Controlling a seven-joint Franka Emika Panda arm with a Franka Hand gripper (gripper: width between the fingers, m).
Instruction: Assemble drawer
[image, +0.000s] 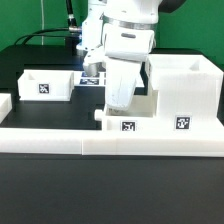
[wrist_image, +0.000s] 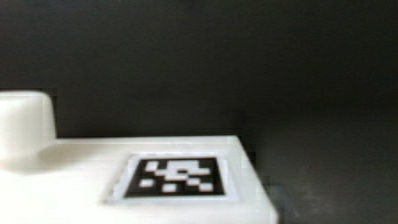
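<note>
Black table (image: 60, 190) fills the work area, with a green backdrop and dark cables behind it. A long low white border wall (image: 60, 140) runs across the front of the exterior view.

**Drawer parts, exterior view**
- The housing (image: 185, 85), a large open-top box, stands upright at the exterior view's right, against the border wall. A square tag (image: 182, 125) faces the camera.
- The middle tray (image: 128, 122) sits just beside the housing, on the side toward the exterior view's left. It also rests against the border wall and shows its own tag.
- The left tray (image: 45, 85) stands well apart at the exterior view's left, farther back, with its tag toward the camera.
- The marker board (image: 93, 80) lies flat behind the arm.

**Arm and gripper**
- The arm reaches down from above at the centre, tilted.
- The gripper (image: 116, 100) hangs low over the middle tray, at its rear edge.
- The tray wall and the hand's body hide the fingertips, so the jaw opening cannot be told, nor whether anything is held.

**Wrist view only**
- This view shows a flat white face (wrist_image: 71, 160) close up, bearing a square tag (wrist_image: 175, 175), with dark table beyond it.
- A blurred white rounded shape (wrist_image: 22, 125) rises at one edge. It cannot be identified.
- Which drawer part the white face belongs to cannot be told.
- The housing and the left tray appear only in the exterior view.
</note>
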